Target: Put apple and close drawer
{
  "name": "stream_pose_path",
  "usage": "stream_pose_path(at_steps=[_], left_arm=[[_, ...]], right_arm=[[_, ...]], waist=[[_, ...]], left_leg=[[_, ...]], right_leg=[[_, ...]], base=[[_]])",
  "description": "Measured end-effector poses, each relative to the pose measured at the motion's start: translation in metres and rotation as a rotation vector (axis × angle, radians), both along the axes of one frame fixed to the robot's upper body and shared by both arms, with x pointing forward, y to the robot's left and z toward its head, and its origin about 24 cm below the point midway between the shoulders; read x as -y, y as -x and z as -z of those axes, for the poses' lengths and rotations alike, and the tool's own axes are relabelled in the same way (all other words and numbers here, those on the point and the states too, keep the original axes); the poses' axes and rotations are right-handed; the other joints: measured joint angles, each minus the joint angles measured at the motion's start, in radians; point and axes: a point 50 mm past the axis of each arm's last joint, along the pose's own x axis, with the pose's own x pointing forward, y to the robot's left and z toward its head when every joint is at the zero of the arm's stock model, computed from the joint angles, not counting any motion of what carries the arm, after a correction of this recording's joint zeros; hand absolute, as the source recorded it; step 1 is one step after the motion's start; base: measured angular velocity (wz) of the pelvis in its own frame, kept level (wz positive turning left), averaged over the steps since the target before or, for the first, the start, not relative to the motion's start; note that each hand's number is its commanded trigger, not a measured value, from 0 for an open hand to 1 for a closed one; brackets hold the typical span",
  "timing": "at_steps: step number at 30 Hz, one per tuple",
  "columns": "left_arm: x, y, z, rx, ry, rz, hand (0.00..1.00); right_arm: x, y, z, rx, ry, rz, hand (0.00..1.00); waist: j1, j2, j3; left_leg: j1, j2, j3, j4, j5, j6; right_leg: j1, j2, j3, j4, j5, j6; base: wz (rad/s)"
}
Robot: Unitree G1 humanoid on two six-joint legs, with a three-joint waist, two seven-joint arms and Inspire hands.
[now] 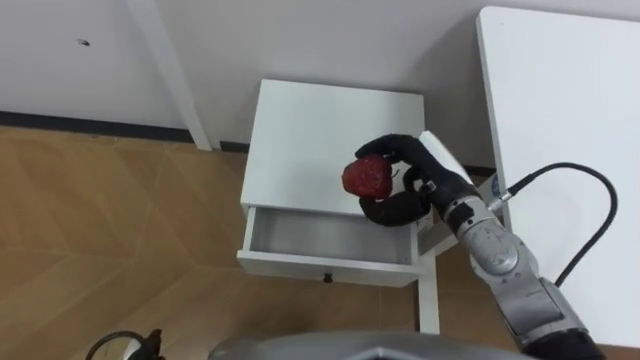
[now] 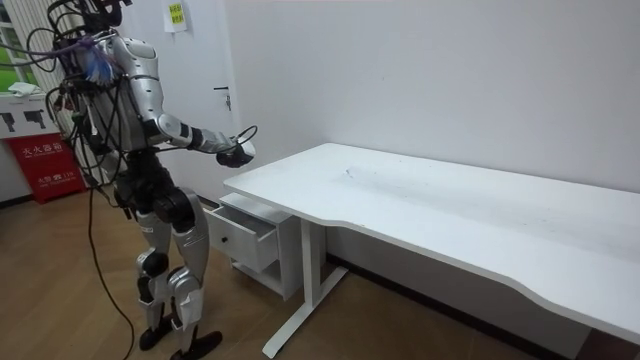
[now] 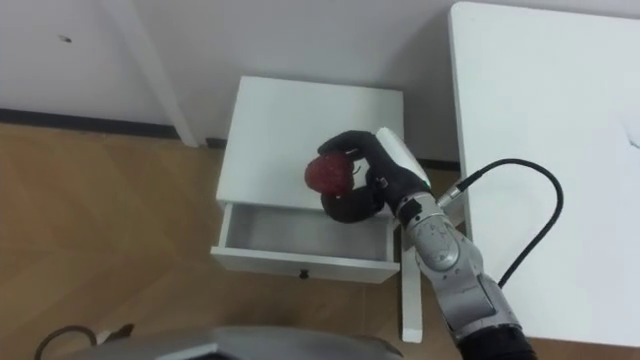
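Note:
A dark red apple (image 1: 367,177) (image 3: 327,174) sits in my right hand (image 1: 405,180) (image 3: 365,180), whose black fingers and thumb curl round it. The hand hovers above the right part of a small white cabinet (image 1: 320,130) (image 3: 300,115), just behind its open drawer (image 1: 330,240) (image 3: 300,235). The drawer is pulled out toward me and looks bare inside; a small dark knob (image 1: 327,277) sits on its front. In the room view I stand before the cabinet (image 2: 250,230) with my right hand (image 2: 236,154) stretched out over it.
A large white desk (image 1: 570,150) (image 2: 450,215) stands to the right, its leg (image 1: 428,300) right beside the drawer. A white wall runs behind the cabinet. Wooden floor (image 1: 110,230) spreads to the left and front.

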Motion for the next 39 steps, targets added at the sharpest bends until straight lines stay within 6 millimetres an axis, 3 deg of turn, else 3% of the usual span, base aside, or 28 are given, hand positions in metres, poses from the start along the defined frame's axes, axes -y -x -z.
stream_pose_path(at_steps=[8, 9, 10, 11, 33, 39], left_arm=[[0.0, -0.002, 0.0, 0.002, 0.005, 0.002, 0.0], [0.0, -0.001, 0.0, 0.001, 0.007, 0.002, 0.0], [0.0, -0.001, 0.0, 0.001, 0.008, 0.002, 0.0], [0.0, -0.001, 0.0, 0.001, 0.008, 0.002, 0.0], [0.001, -0.004, 0.0, 0.007, 0.023, 0.009, 0.0], [0.001, -0.008, -0.002, 0.031, 0.013, 0.012, 0.0]], right_arm=[[-0.001, 0.001, 0.001, -0.017, 0.004, -0.021, 1.0], [-0.001, 0.001, 0.002, -0.02, 0.009, -0.024, 0.73], [-0.001, 0.001, 0.002, -0.023, 0.013, -0.024, 0.2], [-0.001, 0.001, 0.002, -0.029, 0.023, -0.026, 0.0], [-0.001, 0.002, 0.004, -0.036, 0.04, -0.029, 0.0], [0.007, 0.01, 0.023, -0.127, 0.061, -0.001, 0.0]], waist=[[0.0, 0.003, 0.0013], [-0.001, 0.004, 0.0019], [-0.001, 0.004, 0.0022], [-0.001, 0.005, 0.0027], [-0.003, 0.009, -0.002], [-0.003, 0.016, -0.0005]], left_leg=[[-0.001, -0.001, -0.001, -0.001, 0.0, 0.0], [-0.001, -0.001, 0.0, -0.001, 0.0, 0.0], [-0.001, -0.001, 0.0, -0.001, 0.0, 0.0], [-0.001, -0.001, 0.001, -0.001, 0.0, 0.0], [-0.001, -0.001, -0.005, 0.001, 0.0, 0.0], [0.003, -0.002, -0.016, 0.004, 0.0, 0.0]], right_leg=[[0.001, 0.0, -0.003, -0.001, 0.0, 0.0], [0.001, 0.0, -0.003, -0.001, 0.0, 0.0], [0.001, 0.0, -0.003, -0.001, 0.0, 0.0], [0.001, 0.0, -0.003, -0.001, 0.0, 0.0], [0.003, 0.0, -0.004, -0.001, 0.0, 0.0], [0.013, 0.0, -0.009, -0.002, 0.0, 0.0]], base=[[0.0], [0.0], [0.0], [0.0], [0.0], [0.05]])
